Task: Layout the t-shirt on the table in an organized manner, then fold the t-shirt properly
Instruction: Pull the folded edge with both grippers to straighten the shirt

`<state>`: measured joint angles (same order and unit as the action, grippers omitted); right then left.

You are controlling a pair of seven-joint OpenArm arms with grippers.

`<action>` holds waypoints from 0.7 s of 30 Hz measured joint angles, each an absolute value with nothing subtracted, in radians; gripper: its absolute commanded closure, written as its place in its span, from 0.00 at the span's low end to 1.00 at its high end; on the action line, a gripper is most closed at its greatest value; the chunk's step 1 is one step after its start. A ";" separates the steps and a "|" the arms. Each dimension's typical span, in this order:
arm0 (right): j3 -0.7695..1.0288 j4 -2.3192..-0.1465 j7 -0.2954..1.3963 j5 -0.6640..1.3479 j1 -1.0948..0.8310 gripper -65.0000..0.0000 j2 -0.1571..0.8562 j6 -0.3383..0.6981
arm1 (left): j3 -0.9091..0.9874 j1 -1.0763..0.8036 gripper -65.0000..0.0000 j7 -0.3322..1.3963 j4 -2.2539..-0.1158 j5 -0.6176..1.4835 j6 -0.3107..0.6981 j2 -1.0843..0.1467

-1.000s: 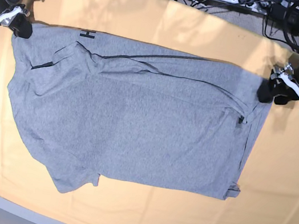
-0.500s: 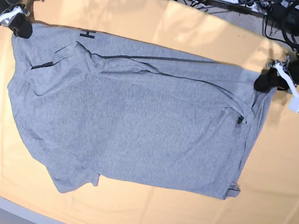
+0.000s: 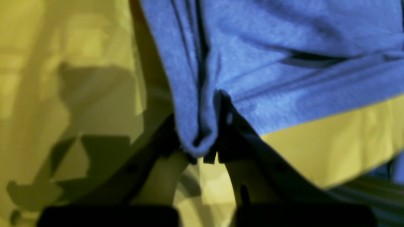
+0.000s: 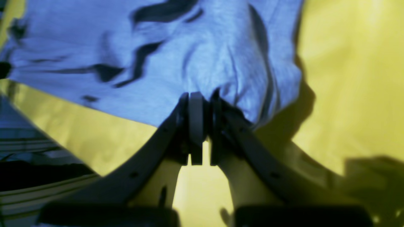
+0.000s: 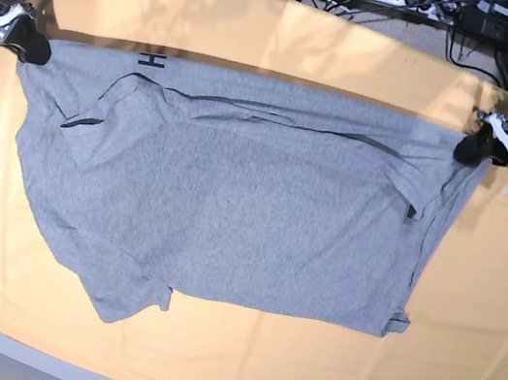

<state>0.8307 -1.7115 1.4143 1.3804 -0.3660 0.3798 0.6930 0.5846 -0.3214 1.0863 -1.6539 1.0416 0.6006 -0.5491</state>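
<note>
On the far left of the base view, the right tool (image 5: 26, 44) is clenched on a top corner of the grey t-shirt (image 5: 224, 195). The shirt is spread wide, its top edge held up off the yellow desk (image 5: 263, 29). On the far right, the left tool (image 5: 471, 148) pinches the other top corner.

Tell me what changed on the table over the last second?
The left end effector closed on the shirt's far corner and pulled it outward, stretching the top edge straighter. The right end effector, already shut on the opposite corner, shifted slightly up. The shirt's lower half and the table stayed as they were.
</note>
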 measured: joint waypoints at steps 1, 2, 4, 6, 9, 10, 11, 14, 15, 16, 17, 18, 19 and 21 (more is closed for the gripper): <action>0.831 -1.722 1.411 1.415 -0.381 1.00 0.380 0.693 | 0.587 -0.322 1.00 1.113 -1.662 1.077 0.618 -0.549; 0.831 -1.738 1.410 1.431 -0.399 1.00 0.380 0.693 | 0.588 -0.322 1.00 1.144 -1.673 1.107 0.639 -0.549; 0.831 -1.771 1.411 1.419 -0.435 1.00 0.379 0.693 | 0.588 -0.326 1.00 1.173 -1.697 1.155 0.666 -0.552; 0.830 -1.808 1.414 1.414 -0.468 1.00 0.379 0.693 | 0.588 -0.341 1.00 1.174 -1.718 1.172 0.674 -0.567; 0.830 -1.861 1.404 1.416 -0.516 1.00 0.380 0.693 | 0.590 -0.384 1.00 1.174 -1.762 1.182 0.674 -0.594; 0.830 -1.872 1.404 1.417 -0.532 1.00 0.380 0.693 | 0.590 -0.403 1.00 1.172 -1.778 1.182 0.675 -0.602; 0.830 -1.879 1.405 1.414 -0.548 1.00 0.380 0.693 | 0.590 -0.421 1.00 1.176 -1.792 1.182 0.674 -0.608; 0.830 -1.886 1.408 1.413 -0.577 1.00 0.380 0.693 | 0.589 -0.458 1.00 1.180 -1.816 1.167 0.674 -0.651; 0.830 -1.886 1.407 1.411 -0.581 1.00 0.382 0.693 | 0.589 -0.459 1.00 1.180 -1.816 1.150 0.675 -0.670; 0.830 -1.888 1.408 1.411 -0.585 1.00 0.388 0.693 | 0.589 -0.459 1.00 1.179 -1.816 1.141 0.674 -0.692; 0.829 -1.892 1.408 1.412 -0.592 1.00 0.397 0.693 | 0.589 -0.458 1.00 1.178 -1.816 1.140 0.674 -0.714; 0.828 -1.892 1.407 1.415 -0.601 1.00 0.408 0.693 | 0.589 -0.457 1.00 1.176 -1.817 1.139 0.675 -0.731; 0.828 -1.893 1.407 1.415 -0.607 1.00 0.413 0.693 | 0.589 -0.457 1.00 1.175 -1.818 1.140 0.675 -0.746; 0.828 -1.893 1.408 1.403 -0.618 1.00 0.412 0.693 | 0.589 -0.458 1.00 1.175 -1.818 1.140 0.675 -0.762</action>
<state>0.8284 -1.8927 1.4078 1.4029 -0.6178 0.4122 0.6930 0.5892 -0.4576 1.1751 -1.8179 1.1404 0.6746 -0.7620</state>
